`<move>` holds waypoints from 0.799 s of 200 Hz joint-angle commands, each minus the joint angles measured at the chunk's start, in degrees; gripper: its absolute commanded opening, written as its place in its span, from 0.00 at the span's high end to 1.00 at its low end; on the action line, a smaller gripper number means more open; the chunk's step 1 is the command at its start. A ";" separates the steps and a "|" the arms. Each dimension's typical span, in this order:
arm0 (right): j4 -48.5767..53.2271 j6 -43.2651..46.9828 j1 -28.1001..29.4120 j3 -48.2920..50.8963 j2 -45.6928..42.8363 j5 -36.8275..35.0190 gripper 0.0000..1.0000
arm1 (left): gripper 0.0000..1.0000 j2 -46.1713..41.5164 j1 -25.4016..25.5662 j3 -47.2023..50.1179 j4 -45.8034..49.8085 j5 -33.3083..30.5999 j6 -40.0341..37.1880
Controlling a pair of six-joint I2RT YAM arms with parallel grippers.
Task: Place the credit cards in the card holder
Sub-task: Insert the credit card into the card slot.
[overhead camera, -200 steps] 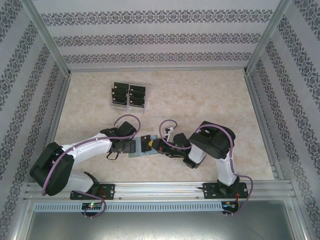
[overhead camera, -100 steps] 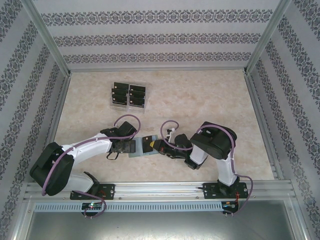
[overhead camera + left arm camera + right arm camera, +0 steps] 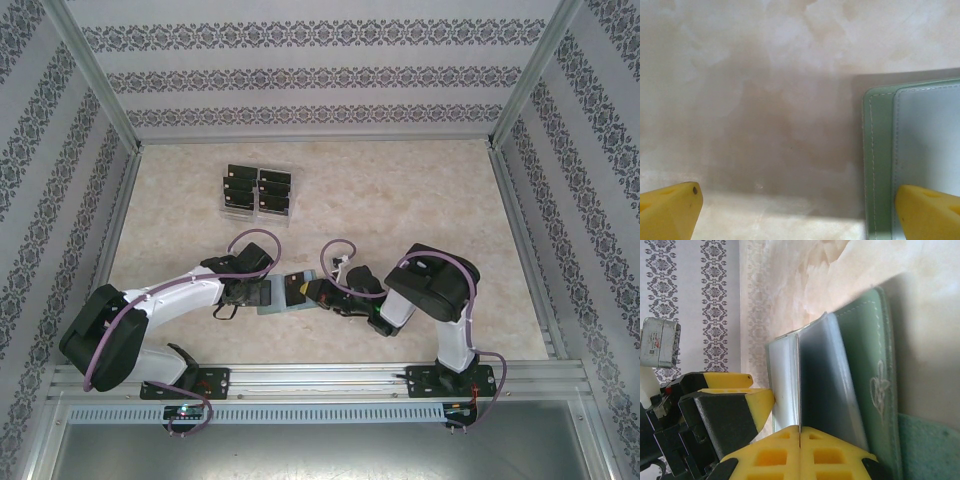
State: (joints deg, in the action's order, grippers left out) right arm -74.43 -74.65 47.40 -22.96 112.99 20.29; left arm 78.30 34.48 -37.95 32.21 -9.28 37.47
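From where I stand, the left claw lies low over the marbled beige tabletop. Its yellow fingers are spread as wide as they go, with nothing between them but bare table and the edge of the card holder. Well beyond that claw, toward the far wall, sits a clear plastic tray. The small flat black credit cards lie in it in two columns, six by my count, each with a yellowish mark.

Just to the right of the left claw is the small grey-green stitched folding card holder, lying open on the table between the two claws. In the left wrist view one fingertip hangs over the holder's pale inner panel, near its stitched edge. Whether it touches I cannot tell.

The right claw meets the holder from the other side, its yellow fingertips pressed tight together. In the right wrist view something thin stands up and runs straight into the seam between those tips, so this claw is pinching it. Whether a card sits in that pinch I cannot tell. A darker leaf leans just beside the pinch, and past it the green cover bears a small embossed ornament.
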 commanded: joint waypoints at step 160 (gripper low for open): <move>4.74 0.74 3.49 -1.27 3.99 0.48 1.00 | 0.01 0.14 -0.44 0.46 1.55 -0.65 -0.21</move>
State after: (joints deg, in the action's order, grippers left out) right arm -74.35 -74.72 49.93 -25.02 114.30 21.30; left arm 78.30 34.48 -37.95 32.21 -9.28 37.47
